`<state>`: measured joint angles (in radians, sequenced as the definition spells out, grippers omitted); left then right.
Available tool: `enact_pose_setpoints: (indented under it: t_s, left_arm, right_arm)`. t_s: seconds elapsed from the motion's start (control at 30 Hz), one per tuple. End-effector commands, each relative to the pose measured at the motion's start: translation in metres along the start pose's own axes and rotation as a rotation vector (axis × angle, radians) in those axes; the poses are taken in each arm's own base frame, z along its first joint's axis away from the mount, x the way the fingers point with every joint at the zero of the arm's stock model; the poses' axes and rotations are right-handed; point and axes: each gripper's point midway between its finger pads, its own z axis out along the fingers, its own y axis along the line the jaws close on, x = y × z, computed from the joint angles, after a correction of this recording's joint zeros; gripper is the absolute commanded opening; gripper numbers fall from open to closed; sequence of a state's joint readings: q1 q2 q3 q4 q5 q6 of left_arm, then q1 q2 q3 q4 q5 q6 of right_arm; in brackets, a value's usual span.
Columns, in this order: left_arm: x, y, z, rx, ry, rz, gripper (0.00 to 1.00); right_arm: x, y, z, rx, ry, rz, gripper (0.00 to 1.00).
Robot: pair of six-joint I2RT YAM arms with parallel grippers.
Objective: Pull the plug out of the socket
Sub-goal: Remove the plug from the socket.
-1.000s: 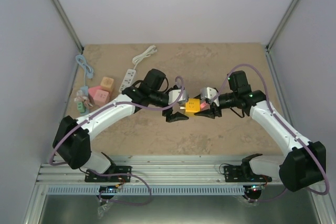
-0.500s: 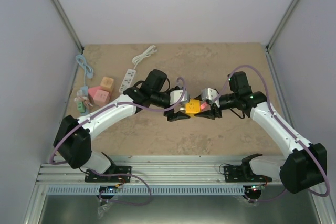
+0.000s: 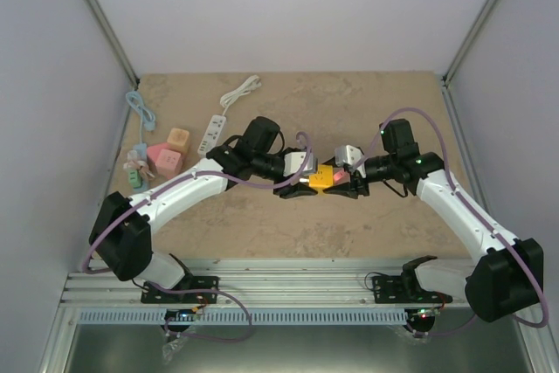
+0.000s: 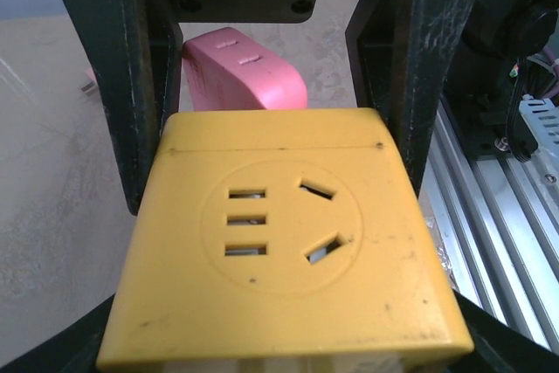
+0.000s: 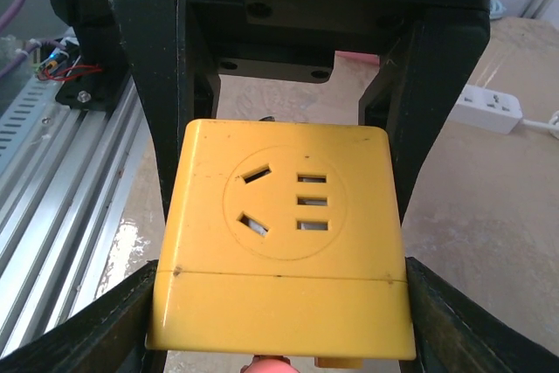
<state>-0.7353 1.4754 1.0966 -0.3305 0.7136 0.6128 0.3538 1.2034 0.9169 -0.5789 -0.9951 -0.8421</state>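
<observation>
A yellow socket cube (image 3: 320, 176) with a pink plug (image 3: 337, 179) in its right side hangs above the table's middle, between both arms. My left gripper (image 3: 306, 183) is shut on the cube, which fills the left wrist view (image 4: 284, 242). There the plug (image 4: 249, 72) shows beyond the cube, between the right gripper's dark fingers (image 4: 153, 85). My right gripper (image 3: 346, 183) is shut on the cube. In the right wrist view only a sliver of the plug (image 5: 271, 364) shows under the cube (image 5: 284, 242). The plug still touches the cube.
A white power strip (image 3: 212, 132) with its cable (image 3: 243, 89) lies at the back left and shows in the right wrist view (image 5: 489, 107). Pink (image 3: 164, 160) and orange (image 3: 178, 138) cubes and a blue cable (image 3: 140, 111) sit at the left edge. An aluminium rail (image 3: 297, 290) runs along the near edge.
My left gripper has closed around the yellow cube. The right arm, the cube and the plug have barely moved.
</observation>
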Motion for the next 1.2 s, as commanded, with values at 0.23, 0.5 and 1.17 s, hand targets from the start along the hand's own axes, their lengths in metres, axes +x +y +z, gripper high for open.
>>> enact_pose_setpoints:
  t_s: [0.23, 0.5, 1.17]
  left_arm:
    - [-0.004, -0.003, 0.000, 0.017, -0.014, 0.000, 0.25]
    - [0.004, -0.008, -0.011, -0.011, 0.018, 0.039, 0.06]
    - [0.007, -0.032, -0.048, 0.132, -0.047, 0.084, 0.00]
  right_arm:
    - [-0.008, -0.006, -0.003, 0.031, -0.020, -0.044, 0.44]
    - [0.001, -0.006, -0.014, 0.081, 0.009, -0.069, 0.98]
    - [0.011, 0.009, -0.010, -0.006, -0.027, -0.053, 0.90]
